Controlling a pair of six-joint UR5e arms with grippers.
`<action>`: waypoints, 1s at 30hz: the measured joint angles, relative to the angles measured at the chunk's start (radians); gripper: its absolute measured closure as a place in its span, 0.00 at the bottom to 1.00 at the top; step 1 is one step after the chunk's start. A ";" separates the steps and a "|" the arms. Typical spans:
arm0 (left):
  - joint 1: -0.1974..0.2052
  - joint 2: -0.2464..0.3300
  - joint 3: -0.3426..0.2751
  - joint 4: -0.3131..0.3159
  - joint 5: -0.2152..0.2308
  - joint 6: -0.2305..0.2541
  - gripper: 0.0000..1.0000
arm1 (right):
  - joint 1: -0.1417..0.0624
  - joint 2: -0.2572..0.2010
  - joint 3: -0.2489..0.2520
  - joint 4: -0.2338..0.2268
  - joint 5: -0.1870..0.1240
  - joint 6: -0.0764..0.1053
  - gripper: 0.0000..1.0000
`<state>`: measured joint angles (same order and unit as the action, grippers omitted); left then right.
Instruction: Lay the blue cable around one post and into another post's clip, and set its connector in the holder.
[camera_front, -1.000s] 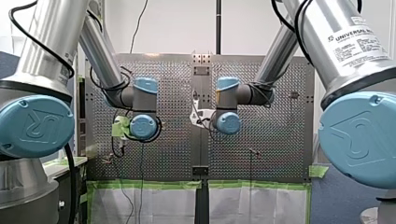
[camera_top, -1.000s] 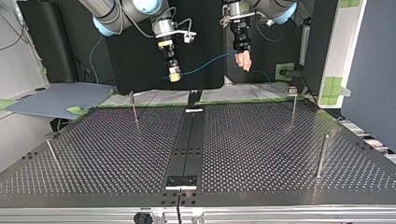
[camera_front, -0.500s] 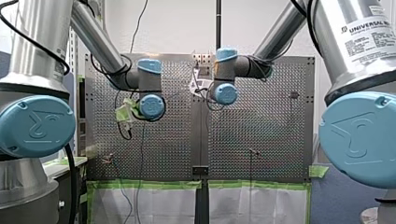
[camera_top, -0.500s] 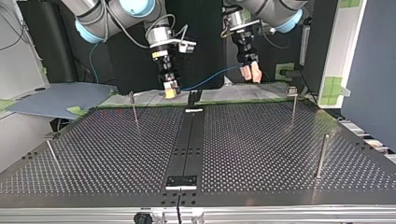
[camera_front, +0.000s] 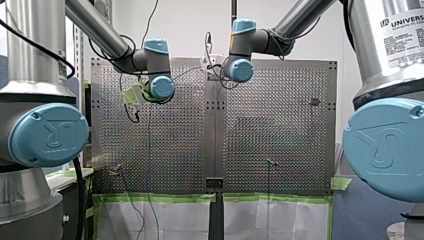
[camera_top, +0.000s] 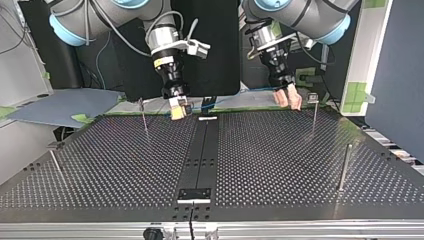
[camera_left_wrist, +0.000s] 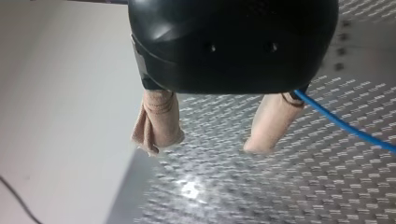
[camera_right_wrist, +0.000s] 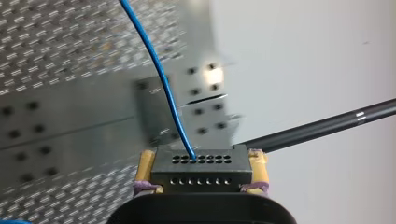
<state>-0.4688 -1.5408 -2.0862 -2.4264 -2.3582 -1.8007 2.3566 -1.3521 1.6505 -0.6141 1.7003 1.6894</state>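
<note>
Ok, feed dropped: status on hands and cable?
Right hand shut on connector. Left hand open, blue cable passing beside one finger. Cable unrouted; post stands near left hand.

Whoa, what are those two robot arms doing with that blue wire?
The arms are handling a thin blue cable over the perforated metal table, at its edge furthest back in the top view. My right gripper pinches the cable's black block connector between yellow pads. My left gripper has its beige fingers apart, the cable running past one. The cable is not yet around any thin metal post.
</note>
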 joint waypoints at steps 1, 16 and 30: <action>0.010 0.010 0.010 -0.010 0.009 0.000 0.00 | 0.000 -0.010 -0.010 0.010 -0.003 -0.002 1.00; 0.152 0.152 0.152 -0.152 0.150 -0.054 0.00 | 0.020 0.024 -0.145 0.145 -0.043 -0.060 1.00; 0.273 0.270 0.273 -0.273 0.271 -0.161 0.00 | 0.063 0.096 -0.258 0.189 -0.060 -0.078 1.00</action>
<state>-0.1961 -1.2710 -1.8132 -2.6991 -2.0873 -1.9619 2.4201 -1.2563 1.3927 -0.4250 1.6402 1.6118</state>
